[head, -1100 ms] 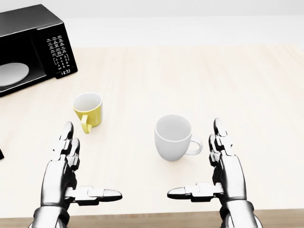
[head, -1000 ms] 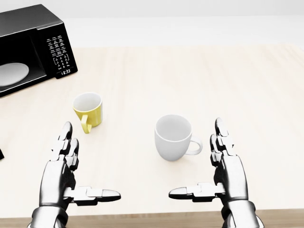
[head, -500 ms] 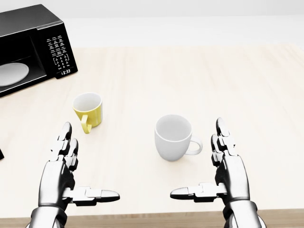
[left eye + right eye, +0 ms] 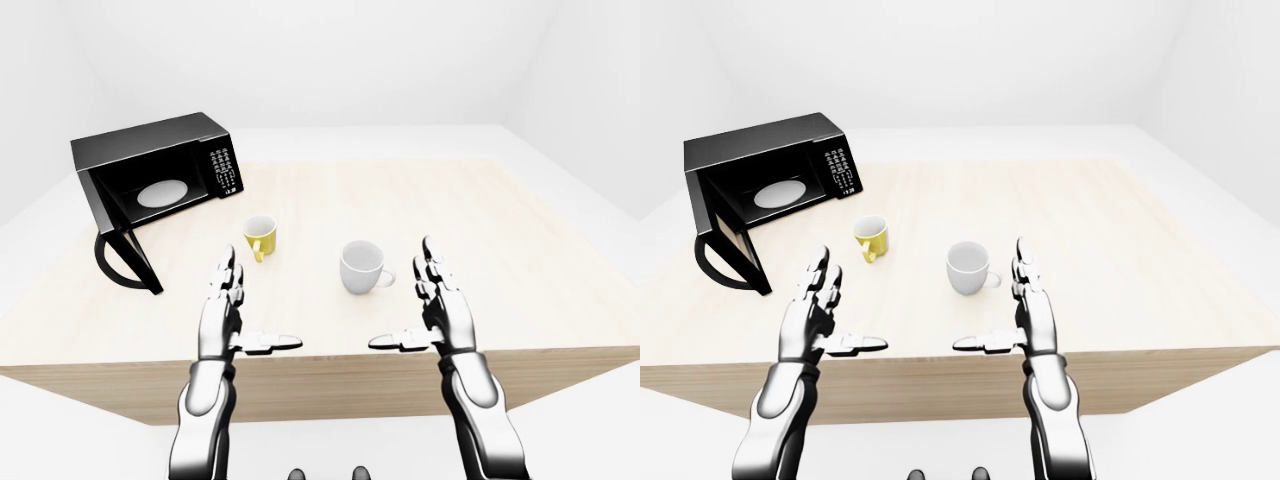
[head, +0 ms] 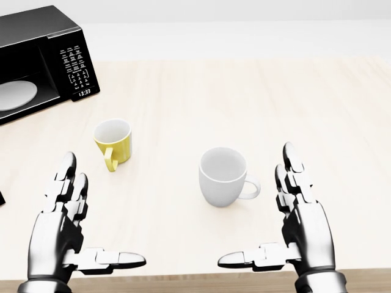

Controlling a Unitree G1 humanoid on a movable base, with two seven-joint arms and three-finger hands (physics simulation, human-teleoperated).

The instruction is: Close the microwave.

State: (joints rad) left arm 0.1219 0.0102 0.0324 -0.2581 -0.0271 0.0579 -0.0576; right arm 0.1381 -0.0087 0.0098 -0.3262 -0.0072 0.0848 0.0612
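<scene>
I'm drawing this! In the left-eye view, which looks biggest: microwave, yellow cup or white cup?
1. Microwave, biggest by far.
2. White cup.
3. Yellow cup, smallest.
The white cup sits a bit nearer the camera, so part of its lead over the yellow one may be nearness.

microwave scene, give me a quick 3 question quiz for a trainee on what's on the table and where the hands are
1. True or false: the microwave door is shut.
2. Multiple choice: which cup stands nearer the microwave in the left-eye view? A) the yellow mug B) the white mug C) neither, they touch each other
3. Fill in: the left hand and the right hand are both ____, holding nothing.

Key
1. False. The door hangs open at the left of the microwave, and a white plate shows inside.
2. A
3. open
</scene>
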